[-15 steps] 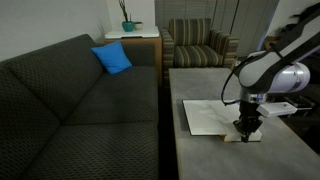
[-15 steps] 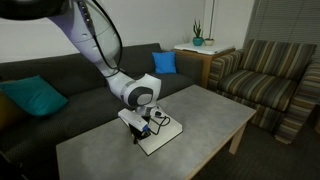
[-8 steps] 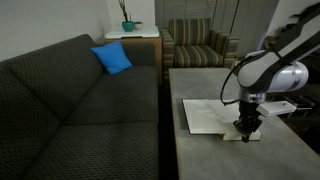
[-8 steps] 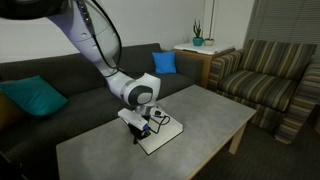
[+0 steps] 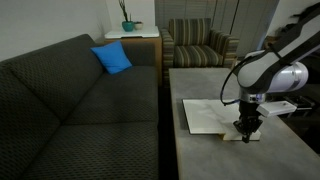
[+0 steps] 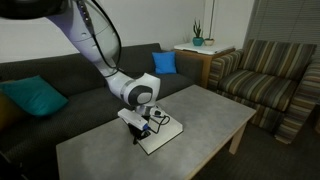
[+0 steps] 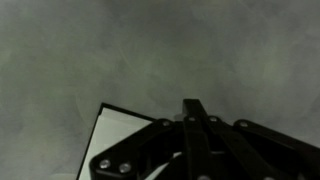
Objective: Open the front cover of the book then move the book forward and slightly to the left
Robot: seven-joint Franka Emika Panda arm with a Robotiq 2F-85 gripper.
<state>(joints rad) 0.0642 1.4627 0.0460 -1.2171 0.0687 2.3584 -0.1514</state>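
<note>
We see a robot gripper (image 5: 246,130) lowered to an open book (image 5: 208,117) on a grey table (image 5: 205,85).
The book lies flat, white side up, stretching from the fingertips toward the dark sofa (image 5: 70,95). The fingertips sit at its edge. The fingers are pressed together.
</note>
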